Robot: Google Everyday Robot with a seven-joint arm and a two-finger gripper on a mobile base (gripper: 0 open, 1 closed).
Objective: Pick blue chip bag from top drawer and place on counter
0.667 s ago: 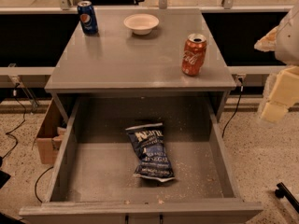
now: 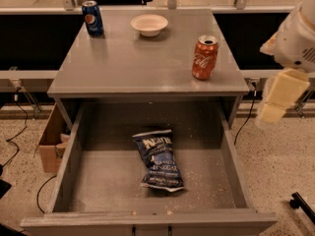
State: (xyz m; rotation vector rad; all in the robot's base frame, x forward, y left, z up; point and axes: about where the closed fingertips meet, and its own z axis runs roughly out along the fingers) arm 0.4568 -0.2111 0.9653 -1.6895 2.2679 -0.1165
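Note:
The blue chip bag (image 2: 159, 159) lies flat on the crumb-speckled floor of the open top drawer (image 2: 231, 154), near its middle, lettering up. The counter (image 2: 147, 63) is the grey cabinet top above the drawer. My gripper (image 2: 280, 96) hangs at the right edge of the view, outside the drawer's right wall and about level with the counter's front edge, well apart from the bag. It holds nothing that I can see.
On the counter stand a blue soda can (image 2: 93, 17) at the back left, a white bowl (image 2: 149, 24) at the back middle and an orange soda can (image 2: 204, 57) at the right front. A cardboard box (image 2: 49, 144) sits on the floor left of the drawer.
My gripper has shifted slightly to the left, toward the cabinet. The bag, cans and bowl have not moved.

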